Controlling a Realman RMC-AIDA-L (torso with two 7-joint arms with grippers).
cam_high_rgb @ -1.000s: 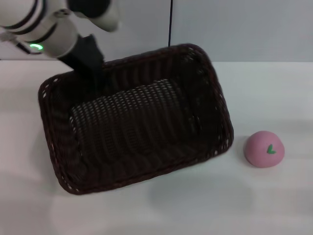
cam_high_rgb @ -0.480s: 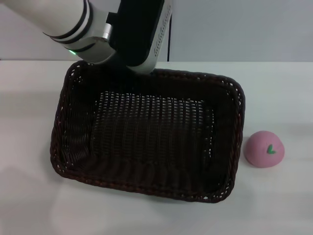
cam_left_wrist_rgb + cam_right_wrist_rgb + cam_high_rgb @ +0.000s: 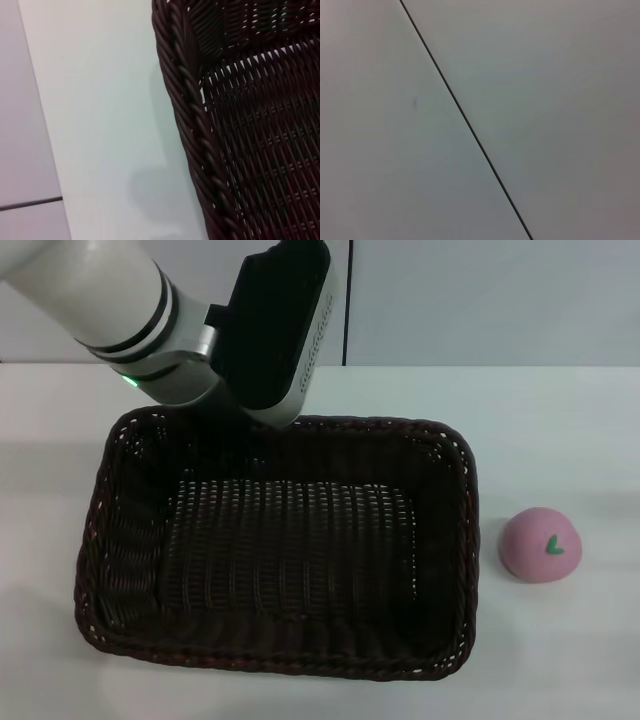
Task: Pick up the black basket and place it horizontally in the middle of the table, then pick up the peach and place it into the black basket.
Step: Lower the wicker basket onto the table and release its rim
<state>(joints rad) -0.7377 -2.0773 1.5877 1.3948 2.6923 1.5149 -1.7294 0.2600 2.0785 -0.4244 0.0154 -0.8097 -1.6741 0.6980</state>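
The left gripper (image 3: 262,425), fingers hidden so its grip is unclear, sits at the black basket (image 3: 275,550)'s far rim, the peach (image 3: 541,544) just beside the basket.

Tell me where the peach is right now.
In the head view the peach sits on the table on the robot's right, just beside the black basket and outside it.

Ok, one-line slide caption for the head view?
Left gripper at the black basket's far rim; peach waits beside it.
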